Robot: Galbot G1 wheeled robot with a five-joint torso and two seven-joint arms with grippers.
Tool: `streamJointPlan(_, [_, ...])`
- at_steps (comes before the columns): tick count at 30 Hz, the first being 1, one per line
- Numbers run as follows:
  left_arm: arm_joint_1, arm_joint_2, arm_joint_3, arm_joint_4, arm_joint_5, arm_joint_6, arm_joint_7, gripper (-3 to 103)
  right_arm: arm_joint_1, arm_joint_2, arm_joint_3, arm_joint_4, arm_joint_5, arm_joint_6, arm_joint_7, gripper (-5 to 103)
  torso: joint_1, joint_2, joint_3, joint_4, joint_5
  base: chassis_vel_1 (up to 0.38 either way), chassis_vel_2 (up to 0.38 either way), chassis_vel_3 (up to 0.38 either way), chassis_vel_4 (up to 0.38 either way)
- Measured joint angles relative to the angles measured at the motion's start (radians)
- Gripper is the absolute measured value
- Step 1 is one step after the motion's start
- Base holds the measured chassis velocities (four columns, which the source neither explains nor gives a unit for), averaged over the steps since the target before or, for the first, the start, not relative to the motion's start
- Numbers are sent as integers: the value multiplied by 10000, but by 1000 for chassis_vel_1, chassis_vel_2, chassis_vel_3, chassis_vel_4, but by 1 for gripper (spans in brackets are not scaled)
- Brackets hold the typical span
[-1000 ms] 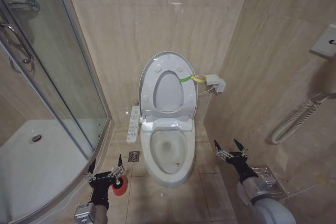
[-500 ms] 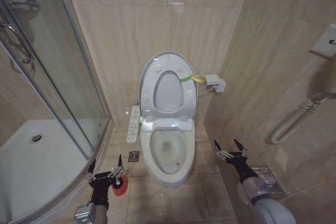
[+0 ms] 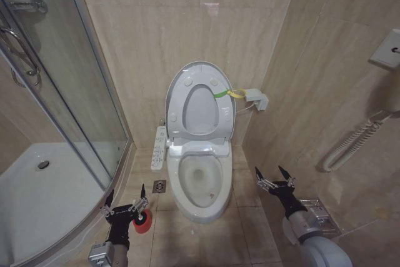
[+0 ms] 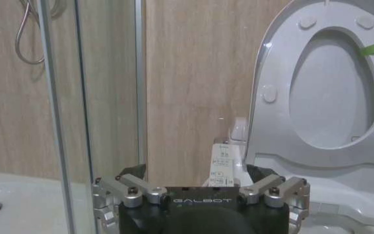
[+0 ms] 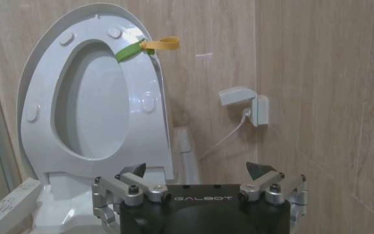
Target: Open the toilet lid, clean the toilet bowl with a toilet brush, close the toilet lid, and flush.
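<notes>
We see our left claw point(image 3: 125, 206) low over the floor tiles with its fingers spread wide and nothing between them. Just beside it, on the side toward the toilet and a little nearer to us, sits the round red holder cup of the toilet brush point(image 3: 143, 221); we cannot make out the thin handle. Ahead of that claw, beyond the floor drain point(image 3: 159, 186), the narrow white button panel point(image 3: 159, 149) runs alongside the toilet bowl point(image 3: 200, 182).

Our right claw point(image 3: 274, 181) hangs on the other side of the bowl, near the tiled side wall, also gaping open and empty. The bowl lies between the two claws, with its seat ring and the toilet lid point(image 3: 200, 101) both raised against the back wall ahead of them. A green-yellow band point(image 3: 227, 94) sticks out from the lid's edge on the right claw's side, and past it a small white wall box point(image 3: 257, 99) with a cord is mounted. Off beyond the left claw stands the glass shower enclosure point(image 3: 59, 92).
</notes>
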Motion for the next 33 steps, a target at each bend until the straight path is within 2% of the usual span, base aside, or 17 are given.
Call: streamJointPlan(33, [0,0,0,0,0,0,0,100,0,0,0,0,0,0,0,100,0,0,0,0,0,0,0,0,0])
